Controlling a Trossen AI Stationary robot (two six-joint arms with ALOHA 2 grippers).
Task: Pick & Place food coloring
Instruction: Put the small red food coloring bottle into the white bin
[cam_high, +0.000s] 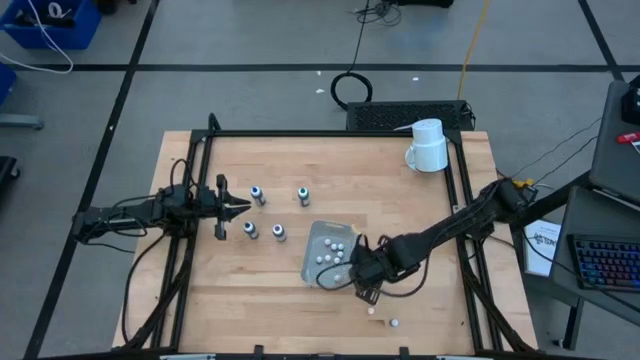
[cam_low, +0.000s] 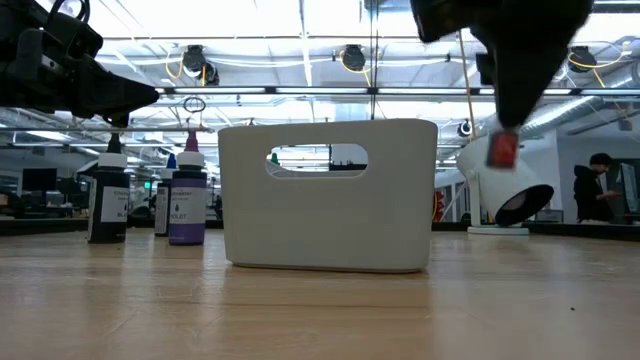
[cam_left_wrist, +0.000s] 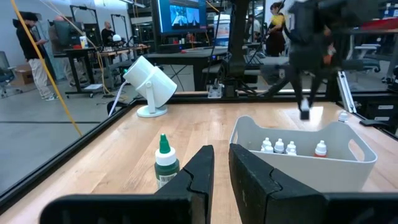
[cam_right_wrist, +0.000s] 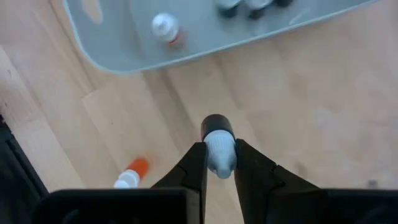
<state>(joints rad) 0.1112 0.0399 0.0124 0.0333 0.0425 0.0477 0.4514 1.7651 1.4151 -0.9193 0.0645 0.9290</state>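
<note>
Four small bottles with dark caps stand on the table in the high view (cam_high: 257, 195), (cam_high: 303, 195), (cam_high: 250, 230), (cam_high: 279, 232). A pale bin (cam_high: 318, 268) holds several tiny white-capped bottles (cam_high: 332, 252). My right gripper (cam_high: 362, 282) hovers at the bin's right near corner, shut on one tiny bottle (cam_right_wrist: 217, 140). My left gripper (cam_high: 243, 208) waits left of the four bottles, open by a narrow gap (cam_left_wrist: 221, 163), nearest a blue-capped bottle (cam_left_wrist: 166, 163) standing on its base. My right gripper pinches the tiny bottle between its two fingers at the white part (cam_right_wrist: 219, 155). The fingers come from above, pointing down, and the bottle's dark end (cam_right_wrist: 216, 124) points down beyond the fingertips. It is lifted clear of the table, just outside the bin.
A white lamp stands near the far right corner. Two tiny bottles (cam_high: 370, 310), (cam_high: 393, 323) stand on the wood near the near edge; one with an orange body (cam_right_wrist: 132, 174) stands under my right gripper. Bare wood lies left of the bin.
</note>
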